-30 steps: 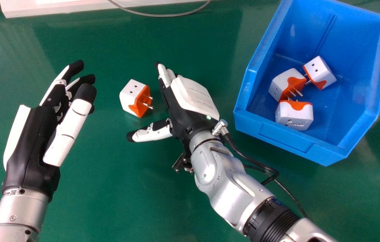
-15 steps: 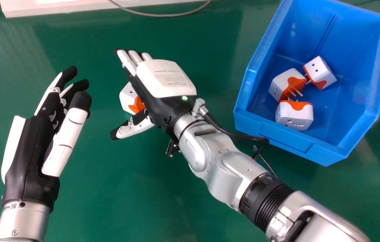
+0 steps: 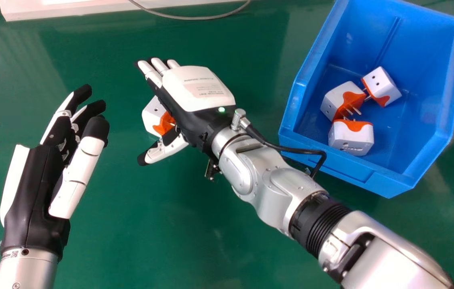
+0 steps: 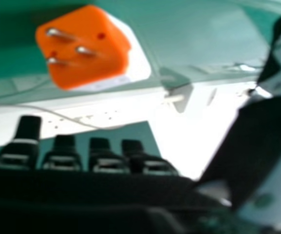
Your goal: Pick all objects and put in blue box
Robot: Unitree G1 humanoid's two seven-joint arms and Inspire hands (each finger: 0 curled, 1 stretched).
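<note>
Your black-and-white robot right hand has straight fingers, thumb spread apart; small print is on its back. Partly beneath, toward eight o'clock, is one white-and-orange cube plug adapter. Farther at eight is your black-and-white left hand, relaxed. At three, one blue plastic box holds three similar adapters.

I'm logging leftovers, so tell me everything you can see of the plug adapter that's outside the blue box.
The plug adapter is a chunky, roughly cube-shaped block, white with one orange face, apparently plastic. Three round metal pins stick out of the orange face towards the right hand, and a small round hole shows in a white face. It sits on the green table, partly covered by that hand in the head view. Whether the hand touches it, I can't tell; nothing grips it.
</note>
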